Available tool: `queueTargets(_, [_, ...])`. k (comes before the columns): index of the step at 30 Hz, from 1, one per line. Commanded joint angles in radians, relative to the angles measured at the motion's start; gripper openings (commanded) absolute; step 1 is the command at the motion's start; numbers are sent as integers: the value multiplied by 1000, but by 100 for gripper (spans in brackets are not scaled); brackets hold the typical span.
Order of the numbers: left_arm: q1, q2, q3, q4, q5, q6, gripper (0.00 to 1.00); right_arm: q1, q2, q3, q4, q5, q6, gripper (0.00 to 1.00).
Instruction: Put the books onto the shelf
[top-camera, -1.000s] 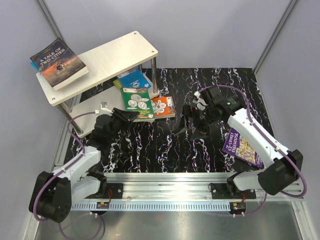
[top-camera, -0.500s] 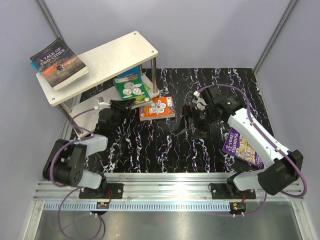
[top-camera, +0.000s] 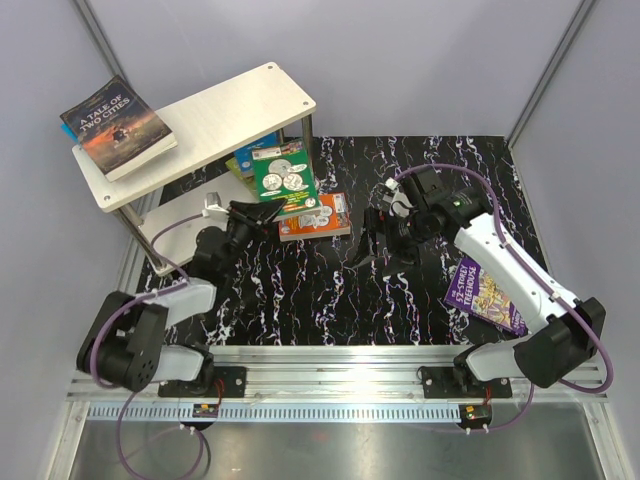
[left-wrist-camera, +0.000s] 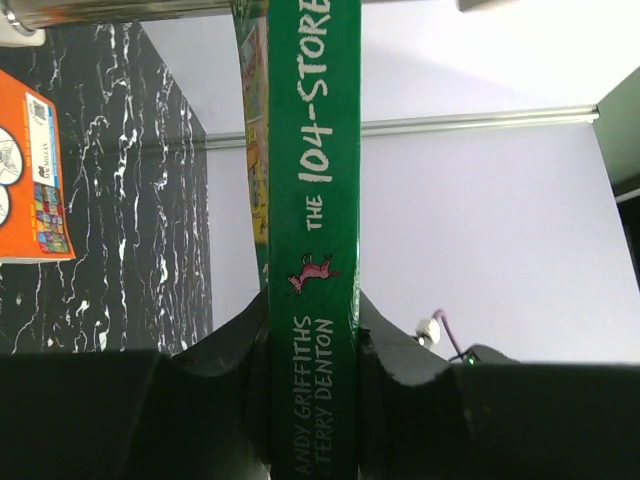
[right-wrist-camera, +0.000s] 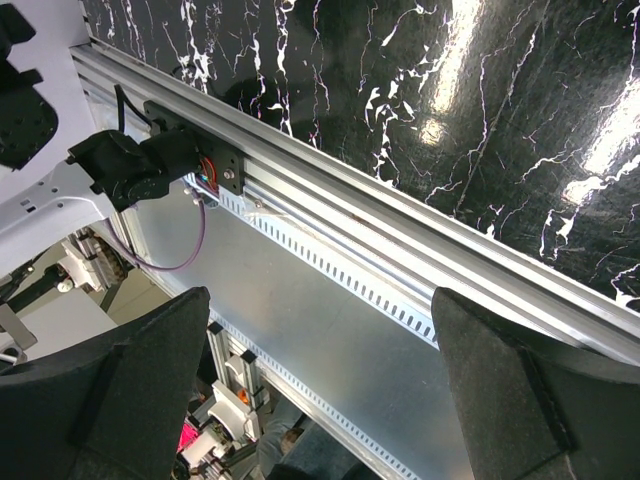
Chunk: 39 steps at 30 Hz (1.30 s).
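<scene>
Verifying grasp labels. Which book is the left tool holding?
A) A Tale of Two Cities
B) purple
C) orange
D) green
D: the left tool is shut on the spine of the green book; the orange book lies flat, apart from it.

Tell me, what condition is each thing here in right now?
left tool, shut on the green book
green book, gripped at its spine
right tool, open, empty
orange book, flat on table
purple book, flat on table
dark book, flat atop the shelf
</scene>
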<state>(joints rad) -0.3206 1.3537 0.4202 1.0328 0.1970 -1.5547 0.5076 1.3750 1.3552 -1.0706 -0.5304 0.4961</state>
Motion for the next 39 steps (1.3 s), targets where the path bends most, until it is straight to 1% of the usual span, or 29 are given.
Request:
queueTargets(1, [9,-120,14,32,-2,82,0,11,6,28,14,17,-21,100])
queueTargets(2, [12,-148,23,-37,-16,102,0,11,10,27,14,10,-18,100])
queueTargets(5, [41,-147,47,-80,-48,146,0,11,13,21,17,6,-14,100])
queueTargets(8, [80,-116,77,-108,-51,162,0,11,12,18,14,6,-14,100])
queueTargets(11, [103,-59,115,-102,-59,174,0,11,10,21,11,12,-16,100])
queueTargets(14, [118,21,150,-25,-62,170,0,11,10,21,6,15,-21,100])
queueTargets(19, [152,163,210,156,-44,113,0,11,21,22,6,20,-27,100])
queueTargets(22, [172,223,236,241,-30,75,0,11,29,25,8,23,-28,100])
queueTargets(27, [190,323,304,277,-37,44,0,11,44,28,9,23,-31,100])
queueTargets(30, [192,375,373,254,-36,32,0,11,56,30,11,23,-34,100])
queueTargets(33, [192,403,443,161,-31,38,0,11,67,36,12,24,-37,100])
queueTargets(34, [192,403,451,88,-40,39,0,11,71,38,14,26,-37,100])
queueTargets(39, [183,378,463,-88,-106,42,0,9,79,44,15,27,-41,100])
